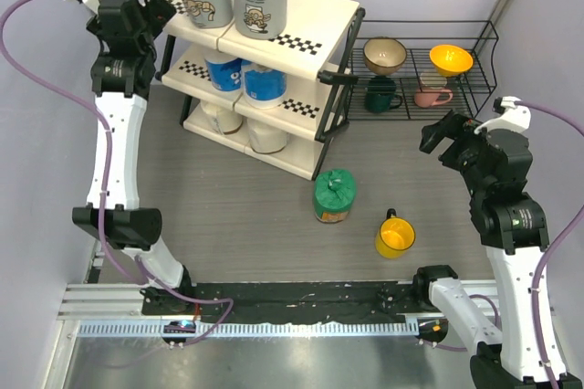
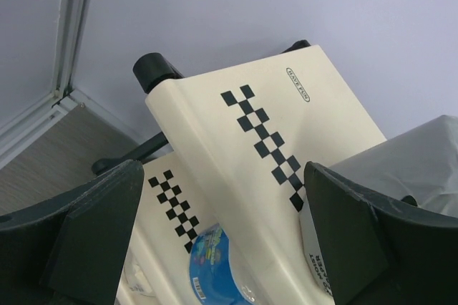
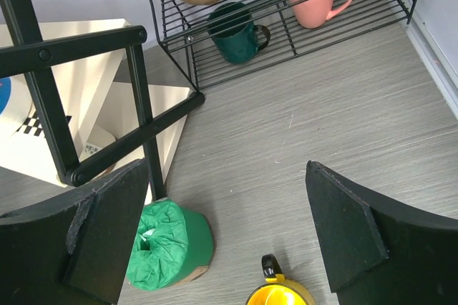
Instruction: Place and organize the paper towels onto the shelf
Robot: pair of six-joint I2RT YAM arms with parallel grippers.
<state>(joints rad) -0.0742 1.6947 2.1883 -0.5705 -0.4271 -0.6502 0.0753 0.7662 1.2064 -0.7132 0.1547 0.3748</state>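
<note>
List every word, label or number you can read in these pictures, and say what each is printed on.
"HAVE FUN", as best it reads: in a small oval on the top panel of the shelf.
Print on the grey roll: sideways and cut off, unreadable.
Print on the blue roll: too blurred to read.

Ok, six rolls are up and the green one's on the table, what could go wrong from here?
The green roll stands close to the yellow mug; the open right tool could clip the mug when reaching in.
The open left tool sits tight beside a grey roll on the top tier of the shelf; a careless pull-away might knock it off.
Each tier holds two rolls, so the green one may get only a narrow spot at the end.
</note>
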